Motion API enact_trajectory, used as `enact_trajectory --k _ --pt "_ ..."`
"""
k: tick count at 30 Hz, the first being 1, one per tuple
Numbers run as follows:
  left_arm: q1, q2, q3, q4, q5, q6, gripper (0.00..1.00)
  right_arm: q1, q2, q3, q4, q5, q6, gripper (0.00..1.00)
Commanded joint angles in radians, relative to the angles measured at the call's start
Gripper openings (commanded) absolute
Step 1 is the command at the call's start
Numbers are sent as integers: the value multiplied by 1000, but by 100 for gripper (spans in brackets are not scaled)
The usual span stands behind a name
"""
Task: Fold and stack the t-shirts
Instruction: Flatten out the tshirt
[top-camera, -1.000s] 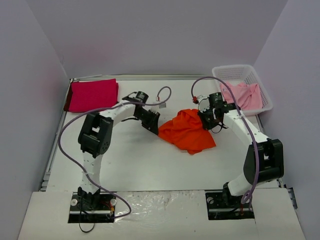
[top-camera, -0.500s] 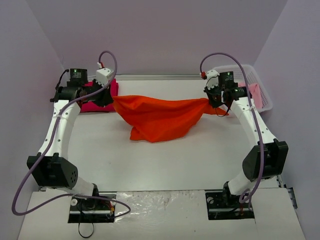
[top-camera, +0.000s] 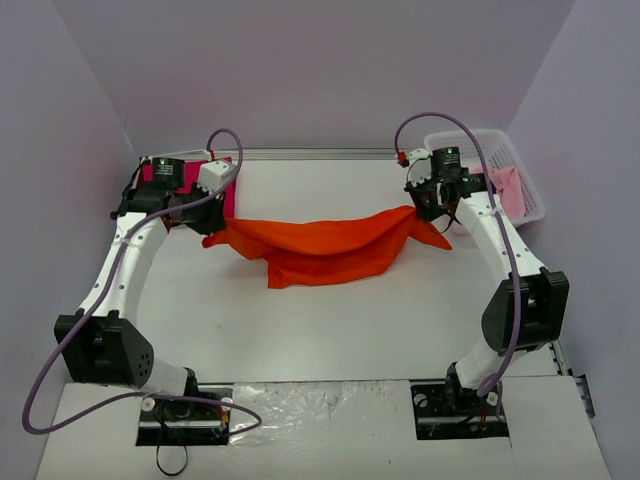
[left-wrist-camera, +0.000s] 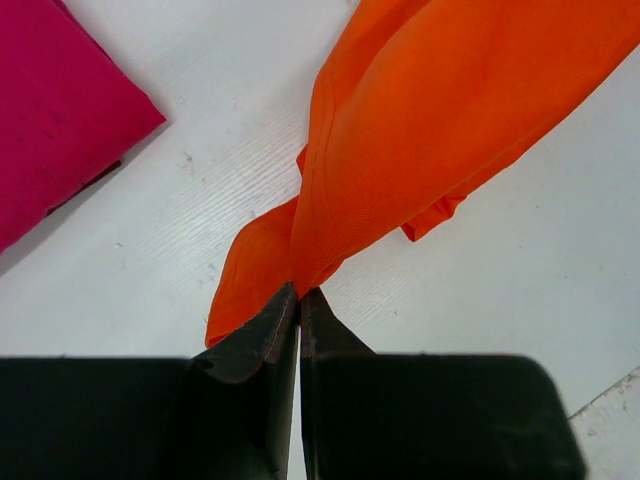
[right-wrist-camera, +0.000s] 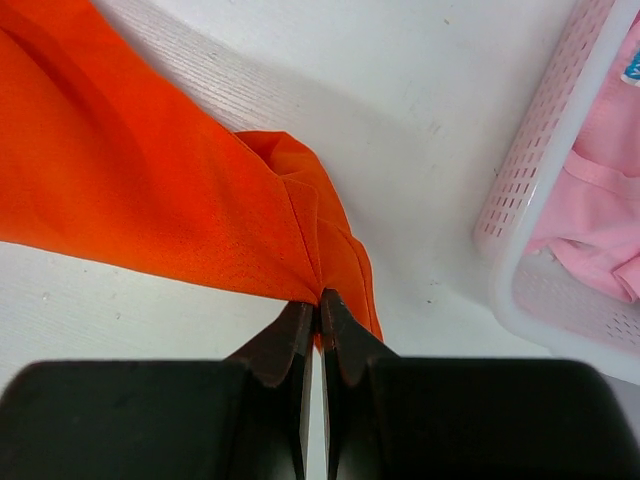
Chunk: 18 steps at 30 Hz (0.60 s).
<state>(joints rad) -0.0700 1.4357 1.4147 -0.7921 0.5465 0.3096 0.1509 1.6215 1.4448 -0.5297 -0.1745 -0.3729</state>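
The bright orange t-shirt hangs stretched between my two grippers across the back half of the table, its middle sagging onto the surface. My left gripper is shut on its left end, and the cloth runs away from the pinched fingertips. My right gripper is shut on the right end, with the orange fabric bunched at the tips. A folded magenta-red t-shirt lies at the back left, partly hidden by my left arm. The pale pink t-shirt sits in the basket.
A white lattice basket stands at the back right corner, close to my right gripper; its wall shows in the right wrist view. Purple cables loop above both arms. Walls enclose the table on three sides.
My left gripper pulled away from the table's centre, spreading the bunched orange t-shirt wide. In the last half second both lowered slightly, and the shirt's middle settled lower.
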Motion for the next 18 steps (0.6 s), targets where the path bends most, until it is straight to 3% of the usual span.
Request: enact_trajectory --k 1,11,18 --pt "4 -84 32 59 -34 -26 2 -4 -18 66 -19 42 -11 0" --pt "4 -179 136 41 -46 -35 3 -4 -66 239 -24 63 -12 0" --pt "4 -231 181 25 -92 -32 2 -2 -117 275 -26 52 -8 0"
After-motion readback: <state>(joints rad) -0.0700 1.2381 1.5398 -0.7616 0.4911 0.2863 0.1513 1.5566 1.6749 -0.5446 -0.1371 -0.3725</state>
